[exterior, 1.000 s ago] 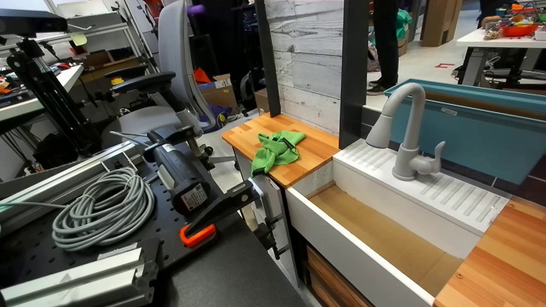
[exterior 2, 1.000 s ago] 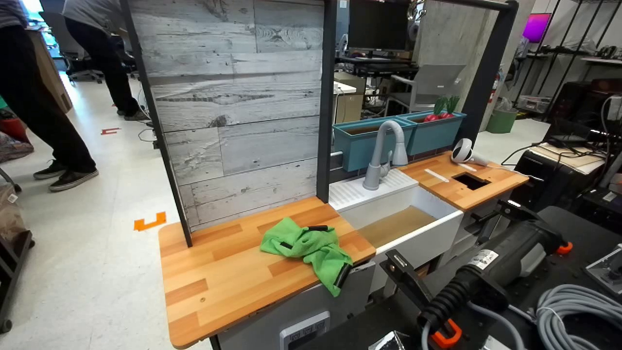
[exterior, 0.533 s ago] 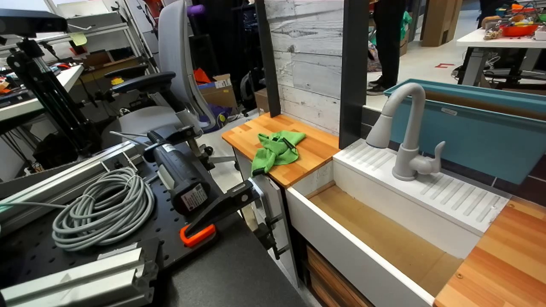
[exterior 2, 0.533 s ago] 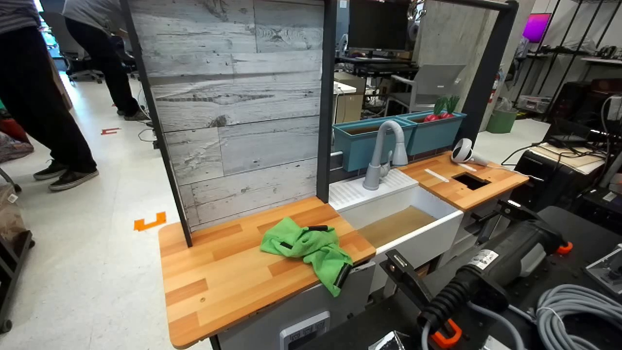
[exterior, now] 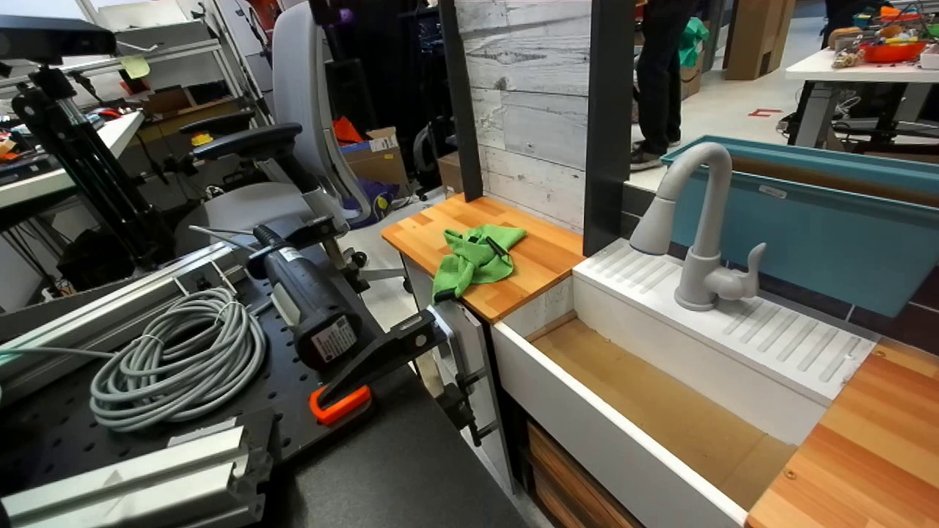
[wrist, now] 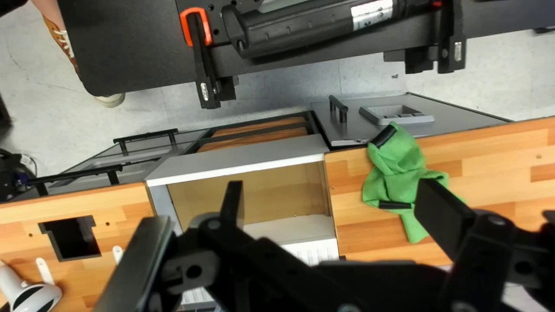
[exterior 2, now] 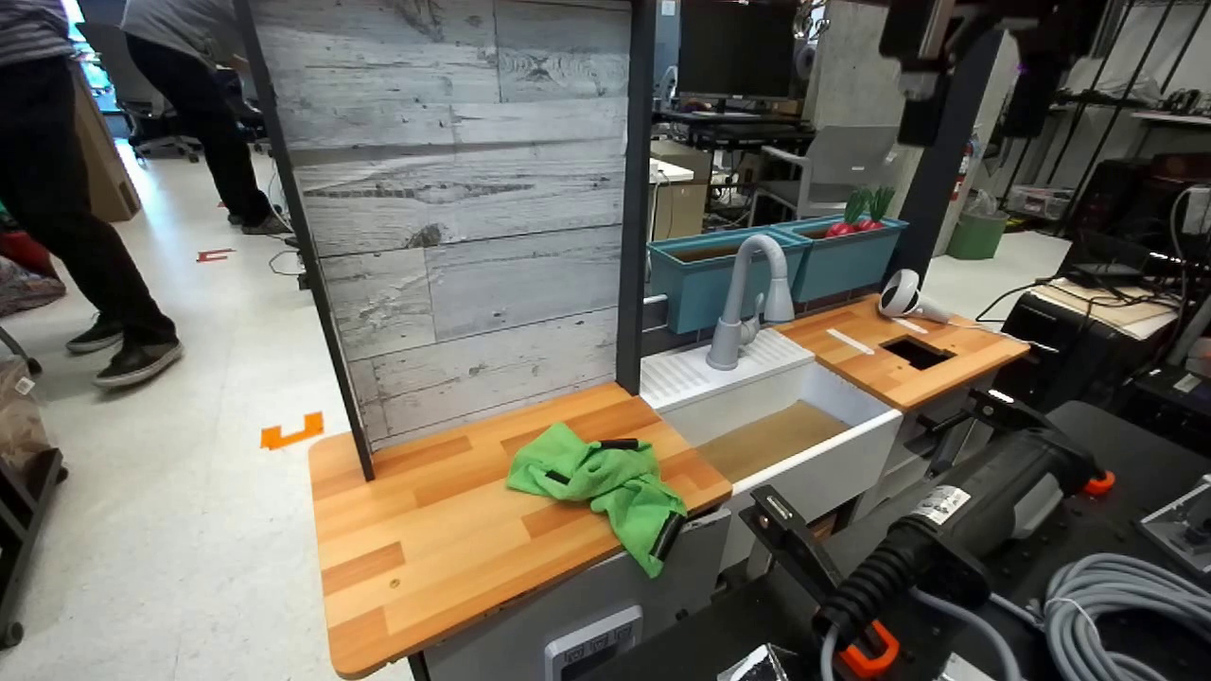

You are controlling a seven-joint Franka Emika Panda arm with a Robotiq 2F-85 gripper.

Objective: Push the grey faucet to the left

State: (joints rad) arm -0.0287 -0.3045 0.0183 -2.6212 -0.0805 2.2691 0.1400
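Seems to be at the approach step, with the push not yet begun. Hangs high above the white apron-front sink (exterior: 587, 433), at the top of an exterior view, with the Robotiq gripper (exterior 2: 974, 115) pointing down, its jaws wide apart and nothing held between. Shows, in both exterior views, the matte grey gooseneck faucet (exterior: 711, 213) upright on the sink's ribbed back ledge (exterior: 777, 330), with its spray head (exterior: 651, 231) turned roughly toward the sink's front. Offers no clear sight of it in the wrist view. Calls next, most likely, for lowering toward the sink's ledge and meeting the gooseneck from the right, as seen facing the sink, above the small lever handle (exterior: 753, 271). Then calls for a sideways sweep toward the wooden counter (exterior 2: 454, 539) with the green cloth (exterior 2: 610, 478), left of the sink. Might go better with jaws first drawn together, for a push, not a grip.
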